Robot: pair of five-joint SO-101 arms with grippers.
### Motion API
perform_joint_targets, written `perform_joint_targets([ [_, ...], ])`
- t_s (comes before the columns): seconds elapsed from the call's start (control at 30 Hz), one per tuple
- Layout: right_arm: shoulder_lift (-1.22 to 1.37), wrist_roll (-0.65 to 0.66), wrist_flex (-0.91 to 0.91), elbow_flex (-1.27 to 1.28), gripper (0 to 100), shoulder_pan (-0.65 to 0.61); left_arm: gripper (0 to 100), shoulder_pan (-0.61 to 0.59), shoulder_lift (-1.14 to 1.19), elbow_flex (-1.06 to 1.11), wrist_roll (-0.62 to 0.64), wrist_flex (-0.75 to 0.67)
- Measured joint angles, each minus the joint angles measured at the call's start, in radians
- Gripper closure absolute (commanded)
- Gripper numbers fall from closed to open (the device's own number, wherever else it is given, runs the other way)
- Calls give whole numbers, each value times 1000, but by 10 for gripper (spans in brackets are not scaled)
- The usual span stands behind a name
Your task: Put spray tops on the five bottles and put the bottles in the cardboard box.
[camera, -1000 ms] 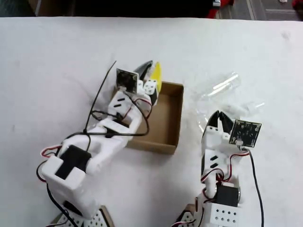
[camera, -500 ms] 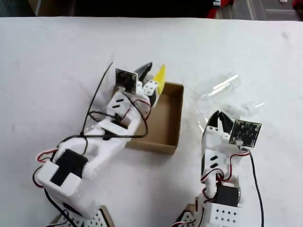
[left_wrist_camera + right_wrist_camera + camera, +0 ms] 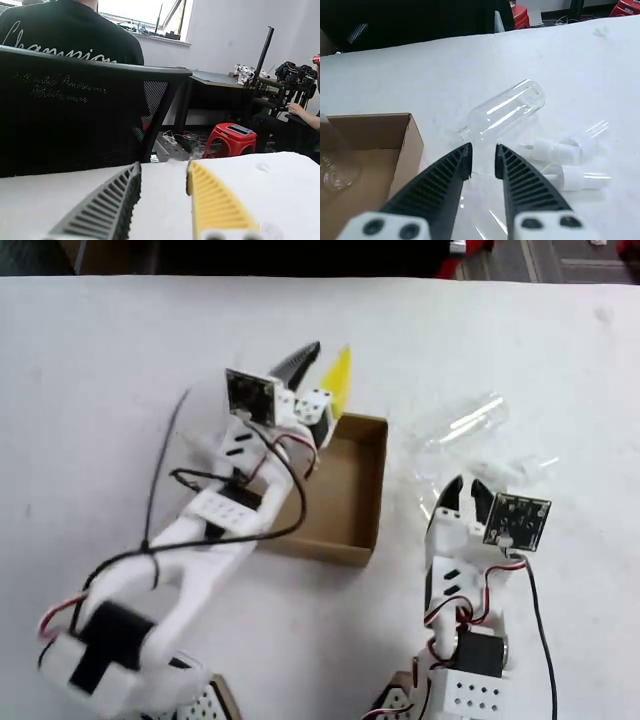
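I am working with two claws over one white table (image 3: 120,360). I am holding my left claw (image 3: 330,350) just past the far corner of the one cardboard box (image 3: 377,480). Its grey finger and its yellow finger are standing well apart, with nothing between them. From its wrist I am looking across the table edge at one black mesh chair (image 3: 75,100) and one red stool (image 3: 229,140).

I am resting my right claw (image 3: 483,150) low over the table, on the right of the box. Its two black fingers are a narrow gap apart and are gripping nothing.

One clear bottle (image 3: 505,112) is lying on its side on the table, just beyond those fingertips. Its open neck is pointing toward the box, and it is wearing no top. Two white spray tops (image 3: 551,150) are lying loose on the table to the right of my right claw, just beside each other and near the bottle.

One clear rounded thing (image 3: 335,160) is showing over the box's floor; I cannot tell whether it is a bottle.
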Motion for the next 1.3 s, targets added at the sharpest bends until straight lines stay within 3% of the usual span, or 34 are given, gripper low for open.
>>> perform_joint_targets([
  [0.23,0,0,9,0,914,0,857,-25,-330,2,61,301],
  [0.53,0,0,9,0,914,0,858,-98,-842,2,115,919],
  [0.8,0,0,9,0,915,0,858,-308,-1129,2,115,1343],
  [1.1,0,0,26,0,915,0,854,-557,-1149,29,115,1556],
  [1.3,0,0,26,0,915,0,858,-611,-1152,207,103,1519],
])
